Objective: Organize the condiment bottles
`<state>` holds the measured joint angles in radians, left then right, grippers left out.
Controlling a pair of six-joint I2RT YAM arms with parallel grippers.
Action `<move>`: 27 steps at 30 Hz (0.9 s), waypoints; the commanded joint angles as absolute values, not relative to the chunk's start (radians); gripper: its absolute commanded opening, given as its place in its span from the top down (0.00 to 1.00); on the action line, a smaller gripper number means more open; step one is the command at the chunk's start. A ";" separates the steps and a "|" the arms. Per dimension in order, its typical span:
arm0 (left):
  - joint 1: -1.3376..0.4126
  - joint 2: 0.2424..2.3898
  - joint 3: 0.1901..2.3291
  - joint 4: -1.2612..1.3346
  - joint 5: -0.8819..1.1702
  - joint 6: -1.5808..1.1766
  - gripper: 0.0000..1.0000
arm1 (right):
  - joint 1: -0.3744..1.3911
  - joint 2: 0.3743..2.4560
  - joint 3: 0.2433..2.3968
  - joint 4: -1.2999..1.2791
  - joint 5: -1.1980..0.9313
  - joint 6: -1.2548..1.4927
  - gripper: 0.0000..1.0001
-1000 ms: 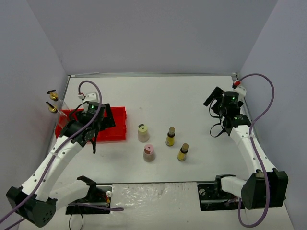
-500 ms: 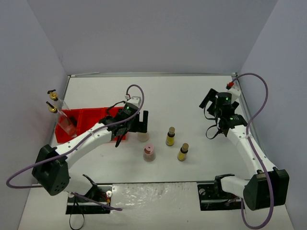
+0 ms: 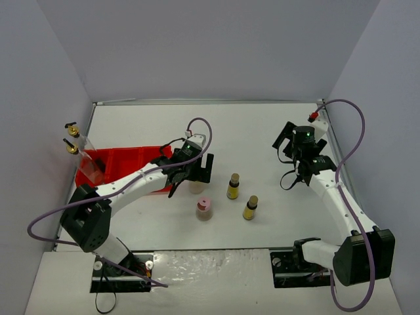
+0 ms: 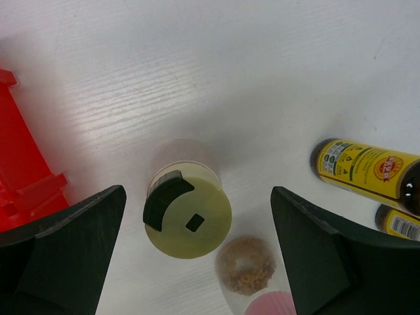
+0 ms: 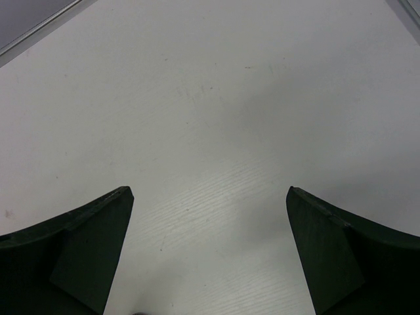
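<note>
My left gripper (image 3: 191,176) is open and hovers over the squat beige yellow-capped bottle (image 3: 195,186). In the left wrist view the yellow cap (image 4: 187,220) lies between the open fingers (image 4: 198,191), nearer the left one, untouched. The pink-capped beige bottle (image 3: 204,209) stands just in front of it and shows in the left wrist view (image 4: 252,269). Two tiny yellow brown-capped bottles (image 3: 233,187) (image 3: 250,208) stand to the right. Two tall glass bottles with gold spouts (image 3: 73,131) (image 3: 69,147) stand at the red tray's left end. My right gripper (image 3: 286,139) is open and empty over bare table (image 5: 210,190).
The red compartment tray (image 3: 125,161) lies left of the left gripper; its edge shows in the left wrist view (image 4: 20,164). Grey walls enclose the white table on three sides. The arm bases sit at the near edge.
My left arm has swung right from above the red tray to over the yellow-capped bottle. My right gripper has stayed almost still.
</note>
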<state>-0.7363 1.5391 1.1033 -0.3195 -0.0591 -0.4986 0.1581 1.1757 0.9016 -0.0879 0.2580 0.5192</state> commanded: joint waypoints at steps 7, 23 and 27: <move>-0.782 1.559 1.175 -0.383 -0.157 -0.551 0.21 | 0.163 1.185 0.952 -0.057 0.310 0.503 0.00; -0.804 1.488 1.213 -0.405 -0.266 -0.508 1.00 | 0.164 1.171 0.935 -0.057 0.317 0.503 0.00; -0.801 1.395 1.250 -0.424 -0.352 -0.488 1.00 | 0.164 1.169 0.929 -0.055 0.320 0.500 0.00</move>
<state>-0.7975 1.5580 1.1407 -0.4349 -0.2265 -0.5241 0.1589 1.1774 0.9031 -0.0899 0.2799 0.5109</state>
